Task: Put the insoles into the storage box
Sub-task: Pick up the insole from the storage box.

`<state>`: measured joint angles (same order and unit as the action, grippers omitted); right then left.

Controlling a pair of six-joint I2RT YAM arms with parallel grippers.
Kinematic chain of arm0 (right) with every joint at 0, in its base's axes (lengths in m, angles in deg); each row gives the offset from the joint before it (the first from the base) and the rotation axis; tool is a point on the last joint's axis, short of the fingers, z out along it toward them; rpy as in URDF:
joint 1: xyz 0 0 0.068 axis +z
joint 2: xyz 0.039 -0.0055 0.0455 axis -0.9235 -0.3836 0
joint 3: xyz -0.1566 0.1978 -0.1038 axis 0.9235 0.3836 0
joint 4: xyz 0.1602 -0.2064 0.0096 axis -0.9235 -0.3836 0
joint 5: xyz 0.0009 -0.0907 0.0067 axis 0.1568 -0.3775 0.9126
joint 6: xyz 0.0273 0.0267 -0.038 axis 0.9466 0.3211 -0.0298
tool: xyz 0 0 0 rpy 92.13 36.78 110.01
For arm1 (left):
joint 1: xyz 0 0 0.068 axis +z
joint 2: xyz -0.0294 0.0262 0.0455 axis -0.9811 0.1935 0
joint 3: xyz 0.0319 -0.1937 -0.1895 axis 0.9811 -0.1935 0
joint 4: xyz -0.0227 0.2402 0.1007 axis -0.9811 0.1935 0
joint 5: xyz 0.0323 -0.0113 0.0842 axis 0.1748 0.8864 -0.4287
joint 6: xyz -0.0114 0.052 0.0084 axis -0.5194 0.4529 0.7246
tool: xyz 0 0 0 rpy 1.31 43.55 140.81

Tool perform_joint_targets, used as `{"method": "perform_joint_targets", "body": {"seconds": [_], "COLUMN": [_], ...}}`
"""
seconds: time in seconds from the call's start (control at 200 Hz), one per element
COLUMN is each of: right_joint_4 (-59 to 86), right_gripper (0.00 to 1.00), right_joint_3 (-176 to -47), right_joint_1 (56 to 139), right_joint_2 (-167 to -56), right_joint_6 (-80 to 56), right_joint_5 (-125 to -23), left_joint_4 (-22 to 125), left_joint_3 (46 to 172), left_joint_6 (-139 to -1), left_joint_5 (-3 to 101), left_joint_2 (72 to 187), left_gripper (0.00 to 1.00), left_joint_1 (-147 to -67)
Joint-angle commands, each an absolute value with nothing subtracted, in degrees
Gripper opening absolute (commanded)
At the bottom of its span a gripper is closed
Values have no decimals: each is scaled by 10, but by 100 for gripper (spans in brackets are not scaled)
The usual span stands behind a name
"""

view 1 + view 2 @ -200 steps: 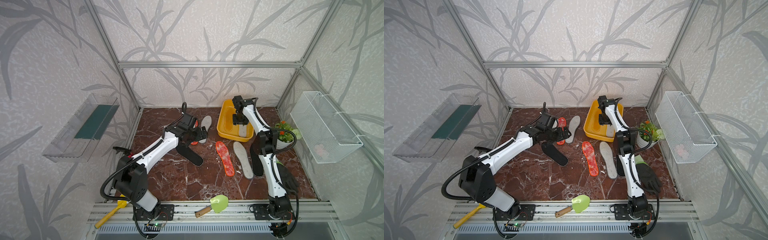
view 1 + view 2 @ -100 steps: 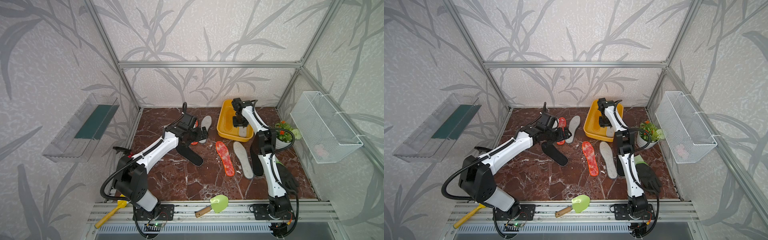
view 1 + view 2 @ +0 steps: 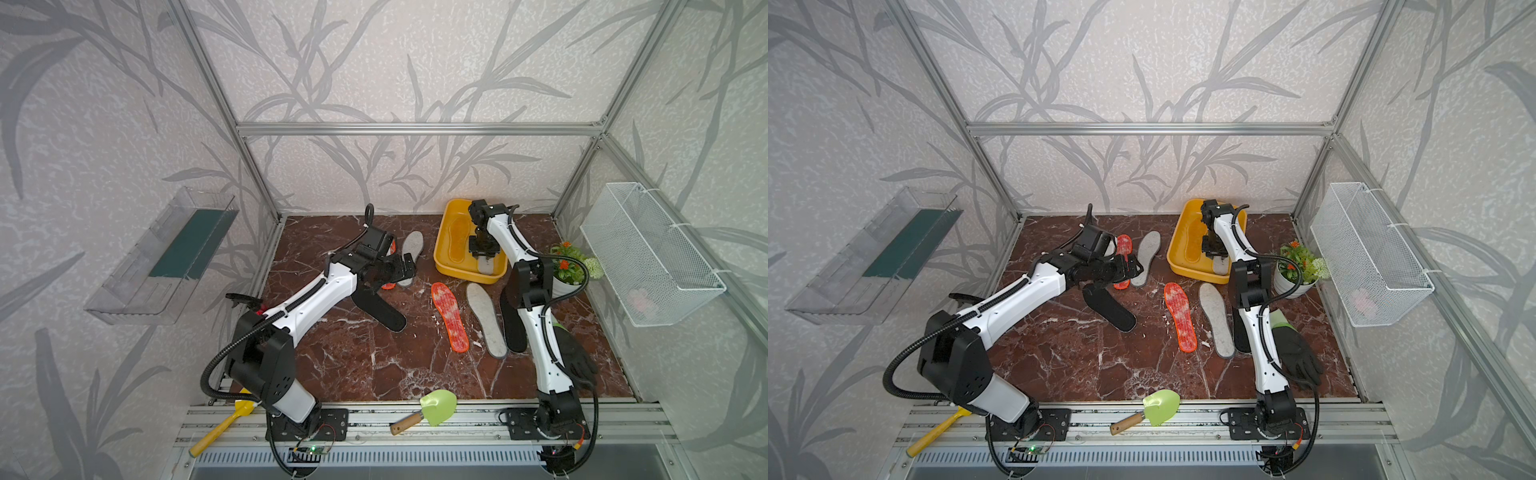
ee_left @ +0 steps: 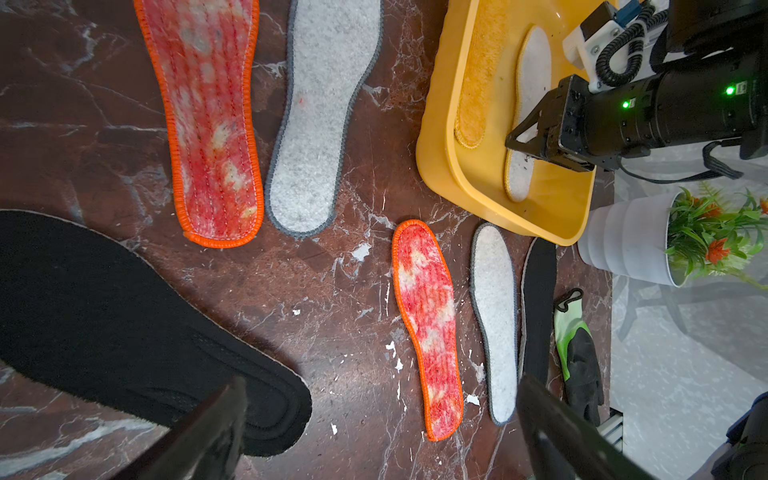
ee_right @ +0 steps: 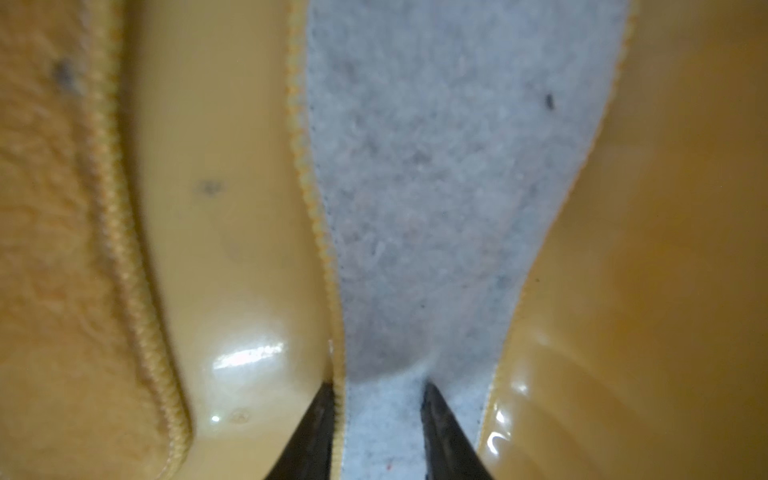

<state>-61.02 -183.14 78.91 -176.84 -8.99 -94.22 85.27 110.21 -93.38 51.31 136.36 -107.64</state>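
A clear wall bin (image 3: 166, 266) hangs at the far left. The left end effector (image 4: 382, 384) hovers with its jaws wide apart and nothing between them, above the near black insole (image 3: 380, 309), which lies slanted on the marble surface (image 3: 353, 361). Just beyond it lie the far red insole (image 3: 1123, 249) and the far grey insole (image 3: 411, 249), side by side and partly under that arm.

Mid-surface lie three more in a row: the near red insole (image 3: 451, 318), the near grey insole (image 3: 486, 320) and the right black insole (image 3: 513, 328) (half hidden by the right arm).

The storage box (image 3: 442, 257) sits at the back right. Inside it the yellow-orange insole (image 3: 457, 241) lies flat, and beside it lies the upturned insole (image 5: 436, 166), pale felt side up with yellow stitching. The right end effector (image 5: 380, 401) points down into the box, its jaws a narrow gap apart with their tips at that felt; I cannot tell whether they pinch it.

Further right are a potted plant (image 3: 569, 266), a glove (image 3: 579, 361) and a wire basket (image 3: 648, 257).
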Motion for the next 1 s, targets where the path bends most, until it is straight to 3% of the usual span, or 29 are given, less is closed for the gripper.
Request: {"method": "perform_joint_targets", "body": {"seconds": [0.0, 0.335, 0.725, 0.995], "right_joint_4": [-618, -600, -423, -396], "right_gripper": [28, 0, 0, 0], "right_joint_3": [-1825, -1807, -1648, -1639], "right_joint_1": [789, 786, 768, 764], "right_joint_2": [-1790, -1780, -1675, -1644], "right_joint_6": [-85, -80, -91, -108], "right_joint_5": [-929, -906, -782, -757], "left_joint_4": [865, 869, 873, 874], "left_joint_3": [1120, 1121, 1121, 1126], "left_joint_6": [-925, -924, -923, -924], "left_joint_5": [507, 506, 501, 506], "left_joint_2": [1368, 1370, 1367, 1371], "left_gripper": [99, 99, 99, 99], "left_joint_1": [-1073, -1074, -1072, -1073]}}
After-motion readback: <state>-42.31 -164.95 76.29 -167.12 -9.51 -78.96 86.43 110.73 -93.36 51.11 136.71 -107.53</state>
